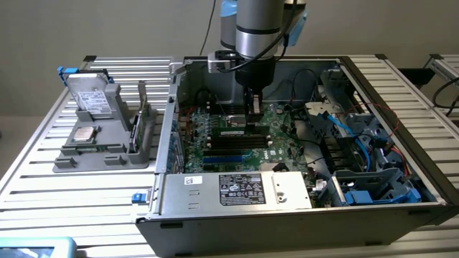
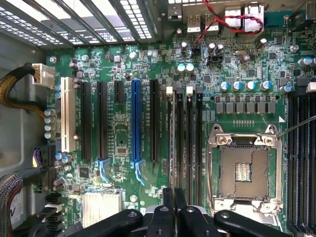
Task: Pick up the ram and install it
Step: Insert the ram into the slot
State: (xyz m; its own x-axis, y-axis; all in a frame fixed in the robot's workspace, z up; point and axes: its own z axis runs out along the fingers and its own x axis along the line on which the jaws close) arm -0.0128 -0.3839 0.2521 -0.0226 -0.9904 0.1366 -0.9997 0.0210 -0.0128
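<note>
The ram [image 1: 240,132] is a narrow green stick with a pale label, standing on edge over the motherboard's [image 1: 276,115] black memory slots [image 1: 237,144]. My gripper [image 1: 252,122] comes straight down onto its top edge inside the open computer case [image 1: 287,215]. In the wrist view the ram [image 2: 171,143] shows edge-on as a thin pale line along the outermost black memory slot [image 2: 179,143], beside the empty processor socket [image 2: 244,170]. The black fingers [image 2: 168,202] of the gripper [image 2: 174,191] stand pressed together, shut on the ram.
A grey holder [image 1: 107,156] on the exterior view's left carries a hard drive [image 1: 93,99] and a silver processor chip [image 1: 85,134]. The power supply [image 1: 240,191] lies along the case's front. Cables and blue drive bays [image 1: 366,193] crowd the right. Long black, blue [image 2: 136,123] and white [image 2: 68,121] expansion slots flank the memory slots.
</note>
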